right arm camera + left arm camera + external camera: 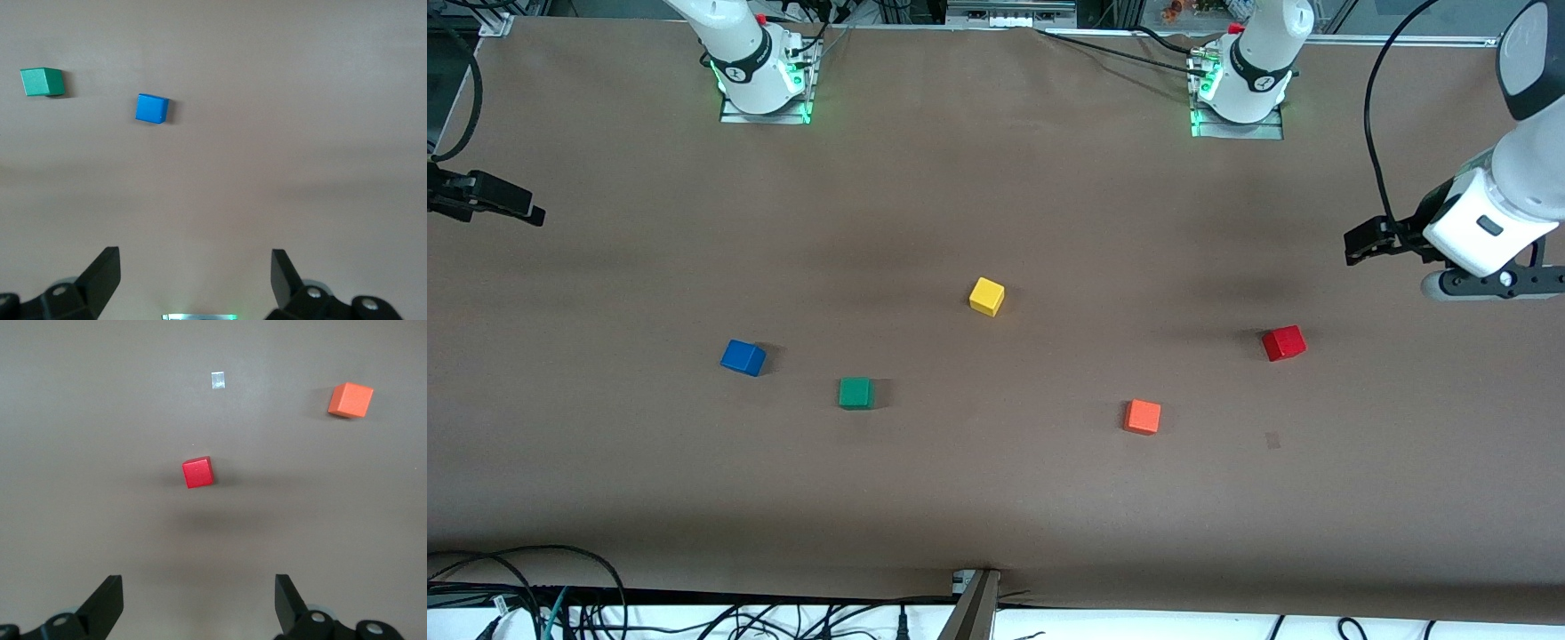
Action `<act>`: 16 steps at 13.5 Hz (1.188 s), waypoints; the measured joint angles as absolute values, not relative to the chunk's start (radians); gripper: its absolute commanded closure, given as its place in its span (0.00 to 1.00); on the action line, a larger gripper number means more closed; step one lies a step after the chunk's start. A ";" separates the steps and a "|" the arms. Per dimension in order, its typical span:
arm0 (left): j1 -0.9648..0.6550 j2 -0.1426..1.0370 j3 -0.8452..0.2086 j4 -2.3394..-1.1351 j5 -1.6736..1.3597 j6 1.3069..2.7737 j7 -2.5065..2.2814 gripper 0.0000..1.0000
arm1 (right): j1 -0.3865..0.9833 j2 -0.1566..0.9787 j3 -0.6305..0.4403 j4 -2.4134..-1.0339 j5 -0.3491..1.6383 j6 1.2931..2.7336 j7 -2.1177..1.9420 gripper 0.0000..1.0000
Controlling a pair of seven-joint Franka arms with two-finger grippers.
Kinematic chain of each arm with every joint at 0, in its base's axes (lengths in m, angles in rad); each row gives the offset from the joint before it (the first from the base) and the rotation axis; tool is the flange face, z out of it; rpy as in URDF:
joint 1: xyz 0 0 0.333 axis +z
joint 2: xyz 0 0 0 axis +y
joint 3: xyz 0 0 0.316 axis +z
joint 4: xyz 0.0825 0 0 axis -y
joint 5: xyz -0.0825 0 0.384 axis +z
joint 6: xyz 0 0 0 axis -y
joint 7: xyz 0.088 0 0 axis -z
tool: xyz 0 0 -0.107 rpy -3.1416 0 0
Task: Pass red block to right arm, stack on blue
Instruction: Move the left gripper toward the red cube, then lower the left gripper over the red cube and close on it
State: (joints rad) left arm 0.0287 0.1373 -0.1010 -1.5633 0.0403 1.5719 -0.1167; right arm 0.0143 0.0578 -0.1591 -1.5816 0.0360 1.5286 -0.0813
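The red block (1284, 342) lies on the brown table toward the left arm's end, and it also shows in the left wrist view (197, 472). The blue cube (743, 357) lies toward the right arm's end and shows in the right wrist view (152, 109). My left gripper (1366, 245) hangs in the air over the table's left-arm end, apart from the red block, open and empty (199, 603). My right gripper (503, 204) hangs over the table's right-arm end, apart from the blue cube, open and empty (195, 280).
A yellow cube (986, 296) lies mid-table. A green cube (855, 392) lies beside the blue one, nearer to the front camera. An orange cube (1143, 416) lies nearer to the front camera than the red block. A small tape mark (1272, 440) is on the table.
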 measured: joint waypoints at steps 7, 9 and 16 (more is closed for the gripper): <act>0.033 0.202 -0.094 -1.554 0.040 1.511 -0.111 0.00 | 0.014 0.058 -0.159 -1.581 0.036 1.528 -0.081 0.00; 0.038 0.248 -0.094 -1.554 0.040 1.512 -0.111 0.00 | 0.014 0.057 -0.159 -1.581 0.036 1.528 -0.081 0.00; 0.072 0.365 -0.092 -1.732 0.063 1.826 -0.110 0.00 | 0.014 0.057 -0.159 -1.581 0.036 1.526 -0.082 0.00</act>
State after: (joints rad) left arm 0.0716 0.3655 -0.0921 -1.7318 0.0627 1.8258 -0.1105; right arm 0.0144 0.0572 -0.1590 -1.5811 0.0360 1.5258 -0.0820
